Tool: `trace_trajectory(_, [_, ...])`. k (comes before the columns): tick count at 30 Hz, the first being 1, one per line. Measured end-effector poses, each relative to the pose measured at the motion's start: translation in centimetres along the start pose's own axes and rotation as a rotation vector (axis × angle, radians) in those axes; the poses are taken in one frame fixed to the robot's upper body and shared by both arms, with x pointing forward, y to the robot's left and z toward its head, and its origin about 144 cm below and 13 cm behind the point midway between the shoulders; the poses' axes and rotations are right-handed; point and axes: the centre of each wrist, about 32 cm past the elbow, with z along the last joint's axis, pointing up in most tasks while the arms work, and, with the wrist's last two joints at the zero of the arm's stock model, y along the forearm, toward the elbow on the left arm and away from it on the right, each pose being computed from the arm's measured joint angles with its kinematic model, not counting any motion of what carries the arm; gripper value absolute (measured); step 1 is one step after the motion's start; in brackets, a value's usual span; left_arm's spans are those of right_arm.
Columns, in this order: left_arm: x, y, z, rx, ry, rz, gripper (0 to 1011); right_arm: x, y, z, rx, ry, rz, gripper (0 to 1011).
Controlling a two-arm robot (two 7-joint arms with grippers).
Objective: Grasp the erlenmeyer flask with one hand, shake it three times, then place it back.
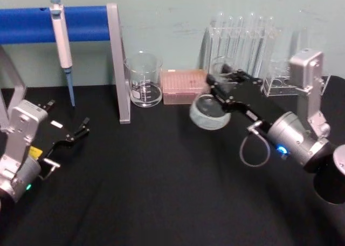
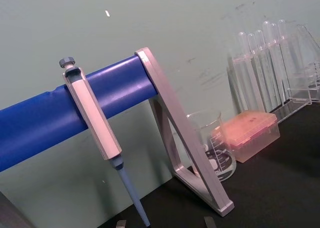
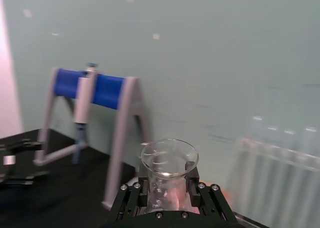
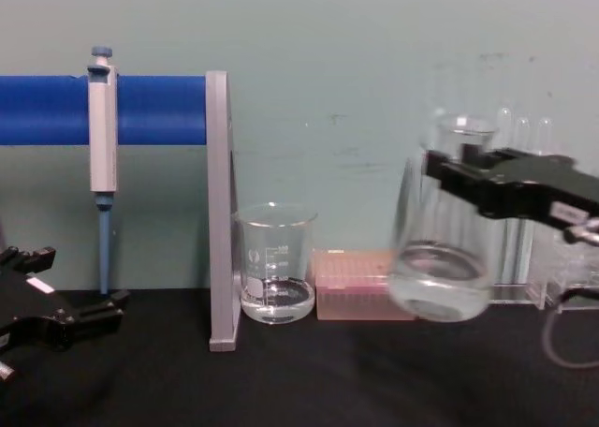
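Shaking the flask (image 1: 209, 112), clamped at its neck by the right gripper (image 1: 223, 81) and held off the table at 1 o'clock, 3 times could slosh liquid out or strike the tube rack (image 1: 242, 41) just behind it, while the left gripper (image 1: 75, 134) sits parked at 9 o'clock, jaws apart.

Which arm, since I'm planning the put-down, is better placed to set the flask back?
Right. The right gripper is shut on the neck of the erlenmeyer flask, so no handover is needed; the left gripper sits open at the far left, away from it.
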Motion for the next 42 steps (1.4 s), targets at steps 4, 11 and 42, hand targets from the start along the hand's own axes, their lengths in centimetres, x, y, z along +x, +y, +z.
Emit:
trace_trajectory(4, [0.0, 0.0, 0.0, 0.0, 0.0, 0.0, 1001, 0.9, -0.8, -0.1, -0.009, -0.009, -0.073, 449])
trace_trajectory(11, [0.0, 0.0, 0.0, 0.0, 0.0, 0.0, 1001, 2.0, -2.1, -0.1, -0.022, -0.02, -0.18, 450])
trace_trajectory(42, [0.0, 0.0, 0.0, 0.0, 0.0, 0.0, 1001, -0.9, 0.1, -0.2, -0.027, 0.038, 0.131, 450])
